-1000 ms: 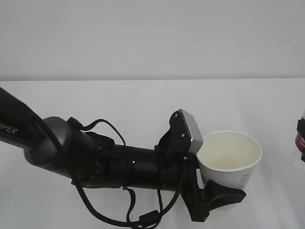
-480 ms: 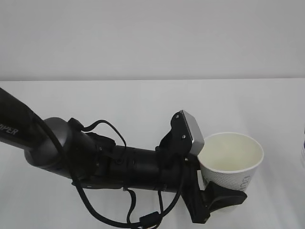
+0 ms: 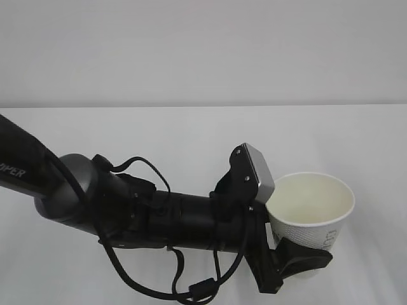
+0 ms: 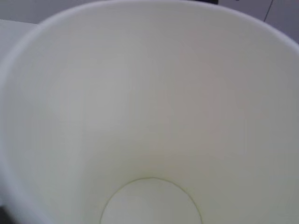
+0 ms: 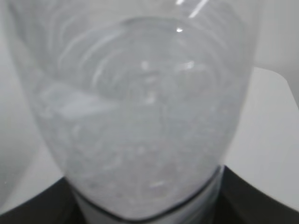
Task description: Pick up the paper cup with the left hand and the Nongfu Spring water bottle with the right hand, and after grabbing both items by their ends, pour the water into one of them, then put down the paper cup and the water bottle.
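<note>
My left hand (image 3: 289,257) clamps the paper cup (image 3: 310,210) low on its wall, mouth up and dry inside, near the right of the white table (image 3: 191,133). My right hand, unseen from outside, fills its view with the Nongfu Spring water bottle (image 5: 140,116) and its water (image 5: 145,154), apparently gripped. A hard squeeze could buckle the cup; a misaligned spout would spill. Open tabletop lies behind and left.

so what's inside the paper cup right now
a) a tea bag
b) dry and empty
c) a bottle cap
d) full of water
b, the left wrist view looks straight down into the paper cup held by the left hand and shows only bare cream walls and base.
</note>
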### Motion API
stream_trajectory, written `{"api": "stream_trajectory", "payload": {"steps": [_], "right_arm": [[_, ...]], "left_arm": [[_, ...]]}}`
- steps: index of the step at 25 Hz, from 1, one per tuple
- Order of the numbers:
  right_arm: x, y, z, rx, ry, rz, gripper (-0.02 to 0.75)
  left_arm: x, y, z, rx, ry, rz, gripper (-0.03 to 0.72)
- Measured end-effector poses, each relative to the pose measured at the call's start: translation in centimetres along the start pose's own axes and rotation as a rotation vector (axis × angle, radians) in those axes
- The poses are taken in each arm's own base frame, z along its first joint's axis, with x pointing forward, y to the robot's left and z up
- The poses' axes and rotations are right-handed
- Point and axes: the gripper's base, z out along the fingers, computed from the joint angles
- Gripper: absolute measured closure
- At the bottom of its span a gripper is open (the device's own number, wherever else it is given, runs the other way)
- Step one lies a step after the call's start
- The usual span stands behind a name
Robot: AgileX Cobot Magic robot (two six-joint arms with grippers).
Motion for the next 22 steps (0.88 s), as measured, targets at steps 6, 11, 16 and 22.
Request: {"api": "stream_trajectory", "payload": {"steps": [6, 11, 16, 22], "right_arm": [[-0.07, -0.01, 0.0, 0.002, -0.008, -0.058, 0.337], [-0.07, -0.01, 0.0, 0.002, -0.008, -0.162, 0.337], [-0.18, -0.03, 0.0, 0.006, -0.019, -0.243, 0.337], [-0.32, -0.06, -0.01, 0.011, -0.033, -0.31, 0.337]], "left_arm": [[-0.03, -0.01, 0.02, 0.004, 0.001, 0.005, 0.142], [-0.02, -0.04, 0.02, 0.007, 0.002, -0.008, 0.142], [0.01, -0.08, 0.02, 0.011, 0.005, -0.007, 0.142], [0.14, -0.3, 0.02, 0.035, 0.019, 0.012, 0.142]]}}
